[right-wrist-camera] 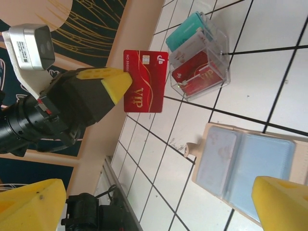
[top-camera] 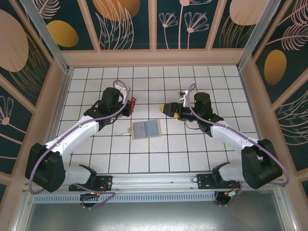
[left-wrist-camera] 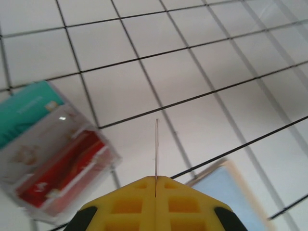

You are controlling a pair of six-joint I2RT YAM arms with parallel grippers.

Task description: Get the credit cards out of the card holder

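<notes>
1. Pinching shut on one edge of the glossy red rectangular plastic card with gold VIP lettering [right-wrist-camera: 144, 82], the left gripper [left-wrist-camera: 155, 185] holds it in the air, off the tiles. Its own camera sees the card edge-on, as a thin line.
2. That grip at one edge leaves most of the card free, which I judge suits slotting it into a stand.
3. The right gripper [top-camera: 172, 111] hangs with its yellow fingers spread wide, holding nothing. It is near the flat tan folding card holder [right-wrist-camera: 245, 168], which lies opened, blue-grey panels up, on the white tiled table [top-camera: 192, 154].
4. Whether any card remains in its pockets I cannot tell.
5. Near the held card stands a clear plastic rack [right-wrist-camera: 211, 57] carrying a teal-green card [right-wrist-camera: 185, 31], a pale one and another red one.
6. Nothing lies between card and rack; the rack's front wall looks like the one edge to clear.
</notes>
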